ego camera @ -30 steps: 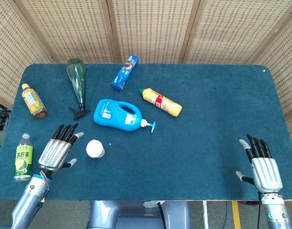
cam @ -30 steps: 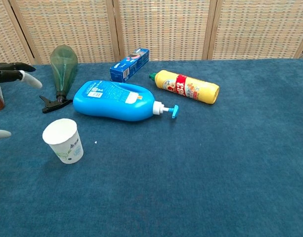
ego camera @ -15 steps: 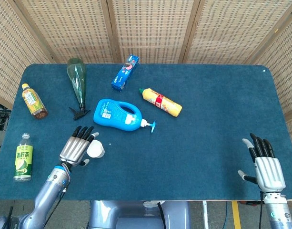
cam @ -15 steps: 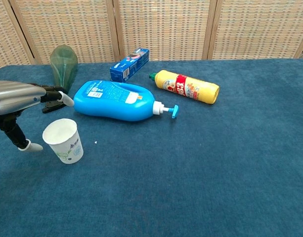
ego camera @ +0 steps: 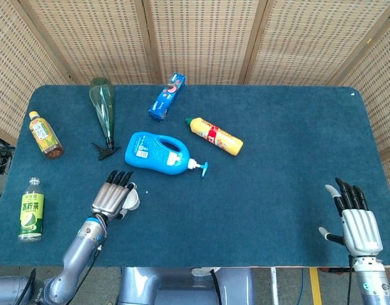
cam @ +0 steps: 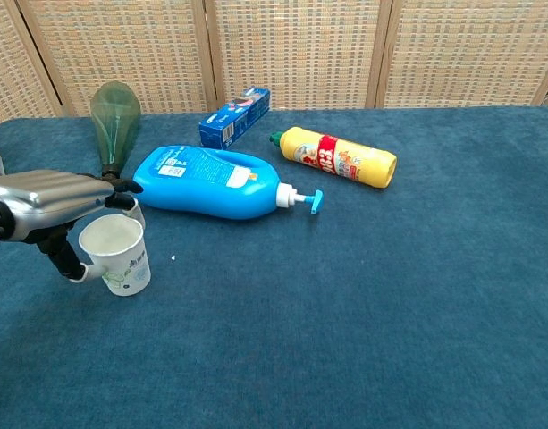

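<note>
Blue felt covers the table [ego camera: 277, 146] before the wicker screens. My left hand [ego camera: 112, 197] wraps around the white paper cup [cam: 122, 255], thumb on its near side and fingers [cam: 122, 186] over its rim, though I cannot tell whether they press it. This cup stands upright just in front of the blue pump bottle [ego camera: 158, 153]. My right hand [ego camera: 357, 219] lies spread, holding nothing, at the table's near right edge.

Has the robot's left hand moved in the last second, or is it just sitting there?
Yes. The left hand has slid to the right, away from the green-label bottle at the table's left edge, and now reaches over the white paper cup, thumb beside it.
</note>
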Motion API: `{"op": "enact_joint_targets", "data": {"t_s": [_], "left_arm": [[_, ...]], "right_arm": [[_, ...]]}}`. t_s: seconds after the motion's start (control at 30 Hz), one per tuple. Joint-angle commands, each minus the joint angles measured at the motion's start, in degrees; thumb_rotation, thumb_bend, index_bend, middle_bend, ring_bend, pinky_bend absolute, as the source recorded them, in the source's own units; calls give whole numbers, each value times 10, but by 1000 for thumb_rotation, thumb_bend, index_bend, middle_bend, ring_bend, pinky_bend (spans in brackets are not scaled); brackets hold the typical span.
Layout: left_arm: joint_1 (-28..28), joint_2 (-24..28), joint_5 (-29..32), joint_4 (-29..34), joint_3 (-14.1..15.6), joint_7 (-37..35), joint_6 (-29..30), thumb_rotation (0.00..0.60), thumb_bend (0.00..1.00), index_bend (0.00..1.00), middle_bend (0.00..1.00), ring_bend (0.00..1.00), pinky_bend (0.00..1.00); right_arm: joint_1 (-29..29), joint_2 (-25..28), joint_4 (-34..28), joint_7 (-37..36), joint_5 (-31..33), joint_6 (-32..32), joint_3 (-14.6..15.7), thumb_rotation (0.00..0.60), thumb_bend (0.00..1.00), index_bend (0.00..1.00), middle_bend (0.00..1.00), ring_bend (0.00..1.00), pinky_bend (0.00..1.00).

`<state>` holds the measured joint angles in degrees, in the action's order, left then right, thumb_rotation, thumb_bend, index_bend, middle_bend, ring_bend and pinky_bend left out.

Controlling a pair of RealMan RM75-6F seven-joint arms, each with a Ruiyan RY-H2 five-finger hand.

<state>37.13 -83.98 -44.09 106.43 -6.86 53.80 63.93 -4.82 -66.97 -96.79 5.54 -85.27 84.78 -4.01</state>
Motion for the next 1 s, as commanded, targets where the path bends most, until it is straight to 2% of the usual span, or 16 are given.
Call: {"op": "enact_joint_targets", "data": {"t_s": [0.03, 0.13, 0.23, 0.37, 0.5, 0.6, 0.7, 1.0], "left_arm": [[0, -1, -20, -4, 10, -21, 7, 600, 393, 329, 0, 0, 0], [-6, 2, -43, -3, 11, -55, 12, 600, 393, 332, 0, 0, 0], [-20, 2, -78, -5, 8, -122, 11, 600, 384, 330, 0, 0, 0], [-50, -16, -150, -49, 6, -270, 10, 600, 363, 301, 0, 0, 0], [-76, -51, -211, -119, 6, -421, 10, 600, 356, 316, 0, 0, 0], [-85, -65, -222, -154, 3, -507, -6, 600, 349, 330, 0, 0, 0], [-83, -64, -220, -173, -1, -553, -34, 600, 343, 349, 0, 0, 0], [-80, -66, -240, -207, 6, -579, -59, 600, 337, 370, 0, 0, 0]], "right_arm": [[1, 0, 0, 0, -1, 1, 1, 600, 83, 0, 0, 0, 0], [1, 0, -1, 0, -2, 2, 1, 600, 83, 0, 0, 0, 0], [2, 1, -2, 0, -3, 3, 2, 600, 83, 0, 0, 0, 0], [2, 0, -2, 0, -4, 2, 3, 600, 83, 0, 0, 0, 0], [2, -2, -1, 4, -5, 1, 5, 600, 83, 0, 0, 0, 0], [2, -4, 0, 6, -5, -1, 6, 600, 83, 0, 0, 0, 0], [1, -6, 1, 8, -5, -4, 7, 600, 83, 0, 0, 0, 0], [0, -5, 0, 6, -5, -8, 9, 600, 83, 0, 0, 0, 0]]}}
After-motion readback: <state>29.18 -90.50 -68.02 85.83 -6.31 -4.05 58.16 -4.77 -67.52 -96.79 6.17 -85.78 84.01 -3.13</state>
